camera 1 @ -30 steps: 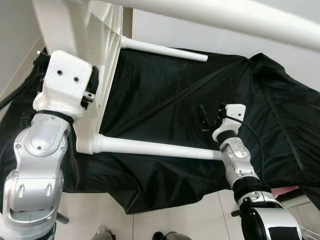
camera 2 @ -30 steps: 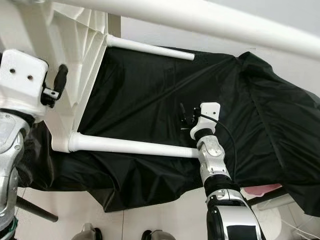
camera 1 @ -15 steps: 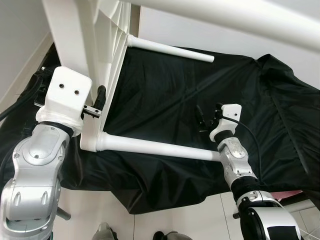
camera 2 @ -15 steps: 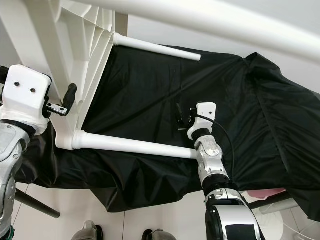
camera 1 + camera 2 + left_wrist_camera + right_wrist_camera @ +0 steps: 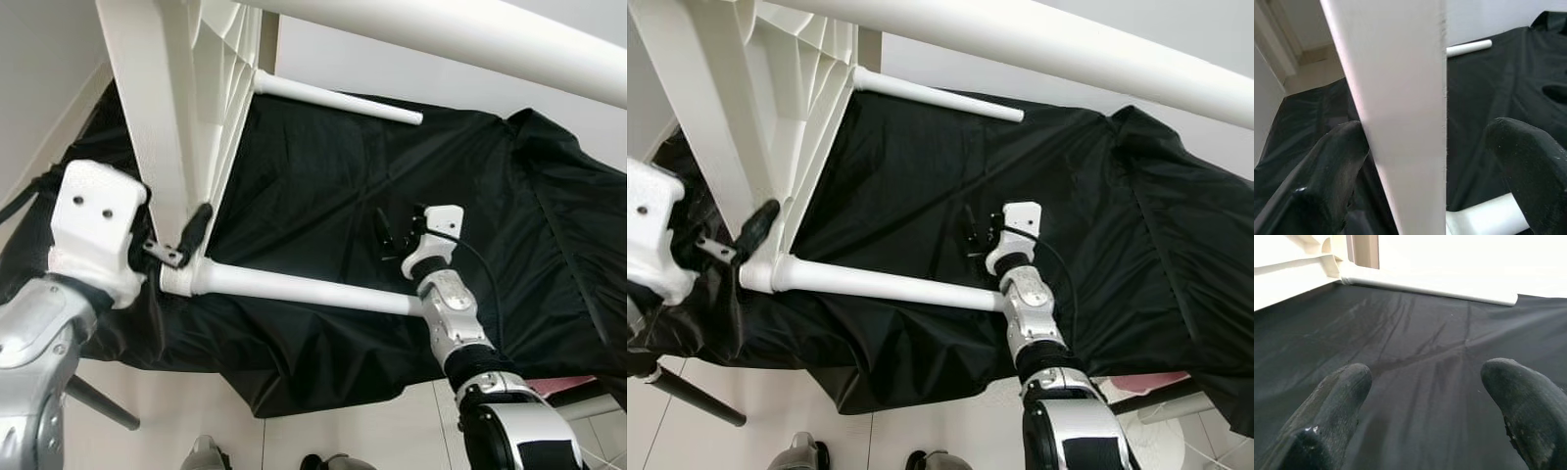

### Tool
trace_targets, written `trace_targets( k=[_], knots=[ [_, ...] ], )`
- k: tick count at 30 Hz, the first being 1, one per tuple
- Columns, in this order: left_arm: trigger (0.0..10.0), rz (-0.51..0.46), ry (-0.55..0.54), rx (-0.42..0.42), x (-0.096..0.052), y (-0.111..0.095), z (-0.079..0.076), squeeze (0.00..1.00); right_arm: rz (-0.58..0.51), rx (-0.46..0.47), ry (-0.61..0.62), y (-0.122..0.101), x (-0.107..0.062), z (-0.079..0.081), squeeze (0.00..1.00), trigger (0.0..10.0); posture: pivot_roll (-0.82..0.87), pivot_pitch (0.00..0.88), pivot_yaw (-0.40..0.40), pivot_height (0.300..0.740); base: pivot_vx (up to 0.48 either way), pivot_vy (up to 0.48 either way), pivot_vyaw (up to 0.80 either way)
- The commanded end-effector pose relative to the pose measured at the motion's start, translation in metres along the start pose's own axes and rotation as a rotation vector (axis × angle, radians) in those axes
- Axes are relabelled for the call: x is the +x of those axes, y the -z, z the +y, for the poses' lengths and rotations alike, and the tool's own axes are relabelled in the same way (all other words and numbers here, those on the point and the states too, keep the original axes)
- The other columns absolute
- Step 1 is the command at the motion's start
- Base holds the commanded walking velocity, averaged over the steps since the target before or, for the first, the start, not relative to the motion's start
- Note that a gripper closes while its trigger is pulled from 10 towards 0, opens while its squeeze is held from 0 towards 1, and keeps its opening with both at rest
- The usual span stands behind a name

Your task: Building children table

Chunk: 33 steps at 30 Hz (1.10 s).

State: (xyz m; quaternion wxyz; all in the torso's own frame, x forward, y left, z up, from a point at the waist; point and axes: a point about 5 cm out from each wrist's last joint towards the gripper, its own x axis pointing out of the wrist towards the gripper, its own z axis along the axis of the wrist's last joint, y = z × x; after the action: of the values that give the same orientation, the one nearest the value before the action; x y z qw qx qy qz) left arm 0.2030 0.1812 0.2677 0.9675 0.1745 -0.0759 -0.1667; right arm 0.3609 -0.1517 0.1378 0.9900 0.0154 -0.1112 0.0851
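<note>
Straddling the tipped-up white table's edge [image 5: 1400, 122] with my left gripper [image 5: 1425, 191], fingers spread and not clamped, I see my right gripper [image 5: 1425, 411] hover released above the black sheet [image 5: 323, 166].

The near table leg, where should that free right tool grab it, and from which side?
Probably the bare middle of the leg, coming from above. It is a slim round rod lying level over the black cloth, so the open right tool can straddle it.
</note>
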Motion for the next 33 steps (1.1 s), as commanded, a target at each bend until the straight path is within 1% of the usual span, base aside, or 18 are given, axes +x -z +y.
trace_targets(
  k=[1,3,9,11,12,13,14,15,17,18,19,20,21,22,24,27,29,33],
  knots=[
    [10.0,0.003,0.040,0.008,-0.007,-0.002,-0.002,0.00,0.008,0.001,-0.002,0.002,0.000,-0.001,0.00,10.0,0.19,0.109,-0.141,0.740,0.000,0.000,0.00],
    [10.0,0.008,0.031,0.013,-0.011,-0.003,-0.001,0.00,0.007,0.006,-0.008,0.002,0.000,0.002,0.00,10.0,0.20,0.108,-0.142,0.740,0.000,0.000,0.00],
    [10.0,0.006,0.032,0.028,-0.015,-0.003,0.001,0.00,0.010,0.010,-0.013,0.003,0.001,0.004,0.00,10.0,0.21,0.112,-0.142,0.740,0.000,0.000,0.00],
    [10.0,0.018,0.063,0.020,-0.023,0.001,0.002,0.00,0.012,0.016,-0.020,0.003,0.002,0.006,0.00,10.0,0.22,0.116,-0.147,0.740,0.000,0.000,0.00],
    [10.0,0.032,0.093,-0.007,-0.028,0.005,0.002,0.00,0.013,0.017,-0.025,0.003,0.003,0.008,0.00,10.0,0.22,0.116,-0.147,0.740,0.000,0.000,0.00],
    [10.0,0.032,0.093,-0.007,-0.028,0.005,0.002,0.00,0.013,0.017,-0.025,0.003,0.003,0.008,0.00,10.0,0.22,0.116,-0.147,0.740,0.000,0.000,0.00],
    [10.0,0.041,0.112,-0.027,-0.030,0.007,0.002,0.00,0.013,0.017,-0.027,0.003,0.003,0.008,0.00,10.0,0.22,0.116,-0.147,0.740,0.000,0.000,0.00],
    [10.0,0.022,0.153,-0.007,-0.036,0.007,0.000,0.00,0.014,0.018,-0.031,0.003,0.004,0.009,0.00,10.0,0.22,0.116,-0.147,0.740,0.000,0.000,0.00],
    [10.0,0.022,0.153,-0.007,-0.036,0.007,0.000,0.00,0.014,0.018,-0.031,0.003,0.004,0.009,0.00,10.0,0.22,0.116,-0.147,0.740,0.000,0.000,0.00],
    [10.0,0.040,0.188,-0.029,-0.039,0.011,-0.002,0.00,0.013,0.018,-0.034,0.003,0.004,0.009,0.00,10.0,0.23,0.123,-0.154,0.740,0.000,0.000,0.00],
    [10.0,0.040,0.188,-0.029,-0.039,0.011,-0.002,0.00,0.013,0.018,-0.034,0.003,0.004,0.009,0.00,10.0,0.23,0.123,-0.154,0.740,0.000,0.000,0.00],
    [10.0,0.037,0.228,-0.051,-0.041,0.012,-0.006,0.00,0.013,0.018,-0.038,0.003,0.005,0.010,0.00,10.0,0.23,0.126,-0.155,0.740,0.000,0.000,0.00],
    [10.0,0.055,0.309,-0.134,-0.044,0.017,-0.014,0.00,0.010,0.016,-0.045,0.002,0.006,0.012,0.00,10.0,0.23,0.129,-0.155,0.740,0.000,0.000,0.00],
    [10.0,0.055,0.309,-0.134,-0.044,0.017,-0.014,0.00,0.010,0.016,-0.045,0.002,0.006,0.012,0.00,10.0,0.23,0.129,-0.155,0.740,0.000,0.000,0.00],
    [10.0,0.069,0.369,-0.190,-0.046,0.022,-0.022,0.00,0.008,0.016,-0.047,0.001,0.007,0.014,0.00,10.0,0.23,0.132,-0.152,0.740,0.000,0.000,0.00],
    [10.0,0.114,0.390,-0.213,-0.045,0.030,-0.031,0.00,0.001,0.012,-0.051,0.001,0.007,0.016,0.00,10.0,0.23,0.132,-0.147,0.740,0.000,0.000,0.00],
    [10.0,0.120,0.398,-0.223,-0.045,0.032,-0.033,0.00,-0.003,0.009,-0.051,0.001,0.007,0.016,0.00,10.0,0.23,0.132,-0.147,0.740,0.000,0.000,0.00],
    [10.0,0.120,0.379,-0.266,-0.035,0.043,-0.034,0.00,-0.033,0.005,-0.030,0.000,0.003,0.016,0.00,10.0,0.22,0.132,-0.141,0.740,0.000,0.000,0.00]
  ],
)
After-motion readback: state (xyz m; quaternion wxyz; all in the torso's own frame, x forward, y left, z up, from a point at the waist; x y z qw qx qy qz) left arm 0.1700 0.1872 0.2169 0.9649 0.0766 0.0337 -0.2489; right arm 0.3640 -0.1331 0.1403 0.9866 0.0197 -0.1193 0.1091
